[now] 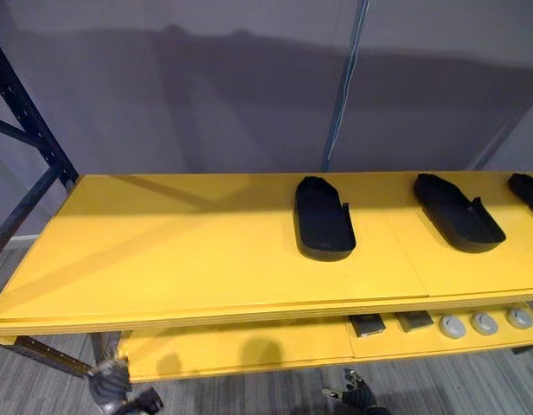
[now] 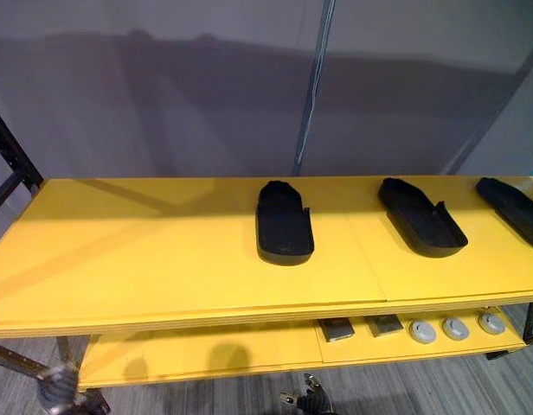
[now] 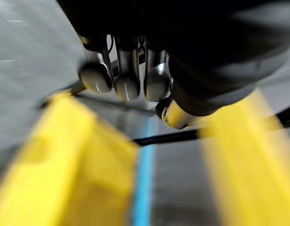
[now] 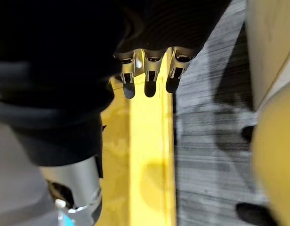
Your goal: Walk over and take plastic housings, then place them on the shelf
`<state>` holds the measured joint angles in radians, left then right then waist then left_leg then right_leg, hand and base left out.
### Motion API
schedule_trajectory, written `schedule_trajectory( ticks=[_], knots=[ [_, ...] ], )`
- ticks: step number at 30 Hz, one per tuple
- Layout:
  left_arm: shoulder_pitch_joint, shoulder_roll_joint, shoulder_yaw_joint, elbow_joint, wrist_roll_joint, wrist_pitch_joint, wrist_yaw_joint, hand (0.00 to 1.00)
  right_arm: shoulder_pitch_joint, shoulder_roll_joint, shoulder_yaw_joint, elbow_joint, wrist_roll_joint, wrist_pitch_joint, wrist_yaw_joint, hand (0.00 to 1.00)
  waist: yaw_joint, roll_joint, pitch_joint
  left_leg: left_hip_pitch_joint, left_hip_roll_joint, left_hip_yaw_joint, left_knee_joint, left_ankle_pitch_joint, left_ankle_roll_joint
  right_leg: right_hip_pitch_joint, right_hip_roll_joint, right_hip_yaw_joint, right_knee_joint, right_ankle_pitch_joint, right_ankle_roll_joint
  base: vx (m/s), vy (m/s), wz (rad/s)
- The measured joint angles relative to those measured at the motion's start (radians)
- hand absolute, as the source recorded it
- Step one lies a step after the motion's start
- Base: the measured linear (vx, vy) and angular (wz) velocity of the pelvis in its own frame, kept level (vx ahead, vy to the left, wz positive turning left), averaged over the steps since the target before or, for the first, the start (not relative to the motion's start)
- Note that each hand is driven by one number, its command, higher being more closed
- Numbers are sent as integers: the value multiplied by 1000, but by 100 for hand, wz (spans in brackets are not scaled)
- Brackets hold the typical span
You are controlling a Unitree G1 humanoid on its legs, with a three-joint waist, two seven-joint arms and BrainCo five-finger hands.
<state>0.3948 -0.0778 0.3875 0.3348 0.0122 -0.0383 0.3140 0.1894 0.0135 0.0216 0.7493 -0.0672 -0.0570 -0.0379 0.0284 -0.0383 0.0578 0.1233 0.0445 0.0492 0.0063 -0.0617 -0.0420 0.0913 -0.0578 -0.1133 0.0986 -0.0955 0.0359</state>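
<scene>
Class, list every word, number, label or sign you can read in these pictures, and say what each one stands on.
None can be read.
The yellow shelf boards, the black plastic housings on the top board, and the round grey discs and dark square blocks on the lower board show no legible print. Any marks on the discs are too small to tell.

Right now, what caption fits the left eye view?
Three black plastic housings lie on the yellow top shelf, small parts on the shelf below.
</scene>
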Motion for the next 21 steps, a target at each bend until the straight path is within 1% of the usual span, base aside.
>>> schedule_trajectory(
  ticks=[1, 3, 4, 8, 10, 12, 14, 19, 21],
  knots=[
    [-10, 2, -21, 71, 0, 10, -12, 0, 1, 8, -1, -7, 0, 0, 0, 0, 0, 0, 0, 0, 0, 4, 0, -1, -2, 0, -1, 2, 0, 0, 0, 1, 7, -5],
    [-19, 6, -47, 148, 3, 15, -29, 0, 4, 18, -11, -13, 1, 0, -1, 0, 0, 1, 0, 0, 0, 11, -1, -4, -6, -2, -1, 11, 0, 0, 0, -10, 9, -8],
    [-23, 7, -62, 178, 4, 15, -40, 0, 5, 22, -19, -13, 1, 0, -1, 0, 0, 2, -1, 0, 0, 17, -2, -7, -11, -4, -1, 16, 0, 0, 0, -13, 9, -11],
    [-75, 17, -103, 282, 22, 11, -63, 0, 9, 19, -53, 3, 4, 0, -16, 0, -2, 7, -4, 0, 1, 30, -9, -6, -10, -15, 3, 28, 0, 0, 0, -8, -2, -10],
    [-94, 28, -135, 320, 23, 10, -69, 0, -3, 5, -62, 27, 5, 0, -22, 0, -5, 14, -8, 0, 2, 41, -16, -4, -8, -25, 5, 45, -1, 0, 0, 9, -1, -17],
    [-106, 40, -162, 340, 33, 9, -78, 0, -14, -7, -63, 47, 5, -1, -22, 0, -14, 17, -10, 2, 1, 44, -20, -4, -8, -27, 6, 48, -4, 1, 0, 23, 2, -10],
    [-132, 47, -192, 376, 53, 9, -82, 0, -31, -15, -73, 82, 5, -1, -24, 0, -14, 18, -11, 7, 2, 57, -30, -4, -8, -30, 11, 62, -12, 1, 1, 33, 1, -17],
    [-163, 58, -220, 416, 76, 8, -83, 0, -47, -19, -80, 107, 5, -1, -30, 0, -15, 20, -9, 20, 4, 95, -36, -8, -14, -40, 18, 103, -19, 5, 3, 49, 6, -24],
    [-170, 60, -223, 433, 91, 9, -83, 0, -64, -23, -80, 126, 5, -1, -35, 0, -22, 24, -5, 23, 3, 116, -35, -10, -17, -43, 19, 120, -22, 9, 5, 6, 8, -29]
  ],
)
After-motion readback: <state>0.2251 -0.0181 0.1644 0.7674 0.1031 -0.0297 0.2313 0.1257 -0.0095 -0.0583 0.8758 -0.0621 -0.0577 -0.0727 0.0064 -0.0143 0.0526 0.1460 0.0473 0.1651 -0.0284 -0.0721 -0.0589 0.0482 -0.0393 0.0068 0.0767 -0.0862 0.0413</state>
